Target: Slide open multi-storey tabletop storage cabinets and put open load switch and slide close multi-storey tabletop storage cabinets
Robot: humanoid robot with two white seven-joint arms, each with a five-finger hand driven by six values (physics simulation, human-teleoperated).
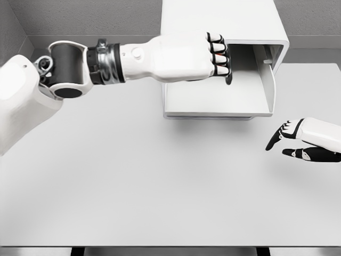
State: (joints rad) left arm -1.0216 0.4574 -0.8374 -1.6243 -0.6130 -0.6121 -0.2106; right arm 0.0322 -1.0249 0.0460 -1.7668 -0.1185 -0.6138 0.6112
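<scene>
**Q:** What is the figure showing at the task's own thing?

**A:** The storage cabinet (224,24) is standing at the far edge of the surface (160,186), and its lower drawer (213,98) is sitting pulled out toward the robot. The left hand (205,56) is reaching over that drawer with its fingers (219,53) clenched. A thin orange-red sliver is showing between them, so the hand is probably gripping the load switch, though the object itself is too hidden to identify.

**Q:** Which step is this, then?

**A:** Judging by the open drawer and the hand over it, the placing step is in hand; the opening looks done and the closing is not yet done.

**Q:** What is the next move calling for?

**A:** Lowering the hand into the drawer cavity, releasing inside its walls, then lifting clear before pushing the drawer front inward.

**Q:** And farther out?

**A:** The right hand (298,140) is hovering near the surface's right side, well apart from the cabinet, fingers relaxed and holding nothing.

**Q:** Is any writing readable?

**A:** None; no brand or label is showing on the cabinet, the arms or the surface.
</scene>
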